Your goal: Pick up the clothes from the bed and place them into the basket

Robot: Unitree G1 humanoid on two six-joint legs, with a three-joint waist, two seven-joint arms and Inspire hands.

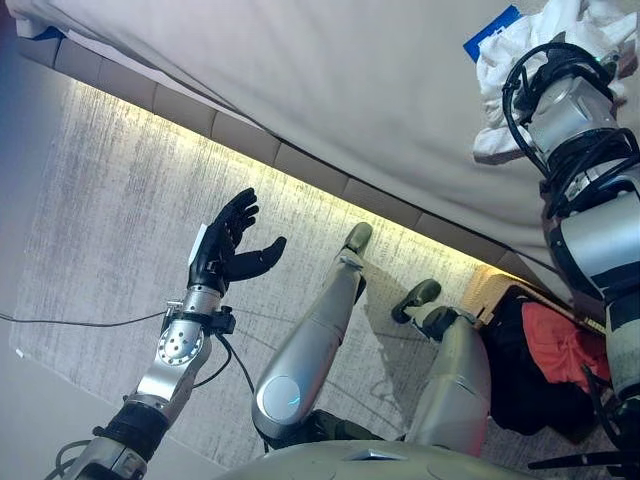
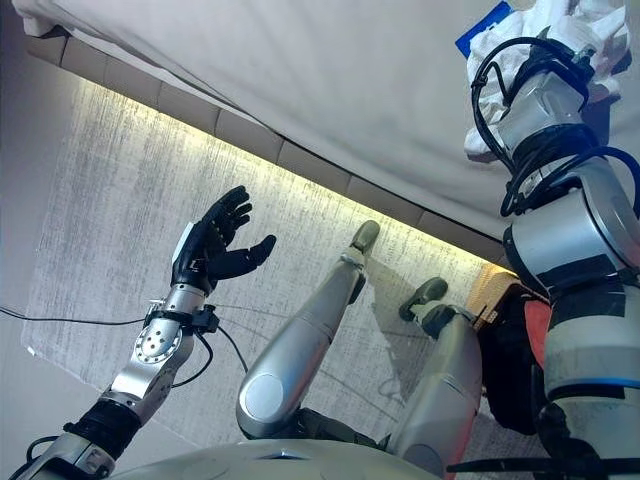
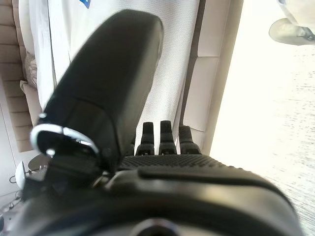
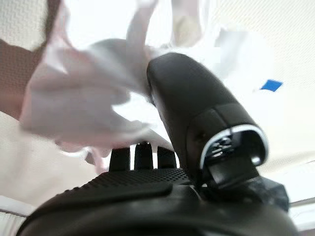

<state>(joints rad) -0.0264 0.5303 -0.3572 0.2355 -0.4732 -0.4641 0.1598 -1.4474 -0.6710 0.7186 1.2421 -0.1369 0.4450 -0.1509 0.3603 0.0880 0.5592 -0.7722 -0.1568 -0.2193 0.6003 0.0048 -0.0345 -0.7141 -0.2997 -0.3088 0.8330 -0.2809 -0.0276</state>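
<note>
A crumpled white garment lies on the bed at the far right. My right arm reaches up to it, and its wrist hides the hand in the eye views. In the right wrist view my right hand has straight fingers and a raised thumb, with the white garment bunched just past them and against the thumb. My left hand is open and empty, palm facing inward, above the rug. The basket stands on the floor at the lower right.
A red garment and dark clothes lie in the basket. A blue tag sits on the bed beside the white garment. The bed's lit padded edge runs diagonally across the view, with a grey rug below it.
</note>
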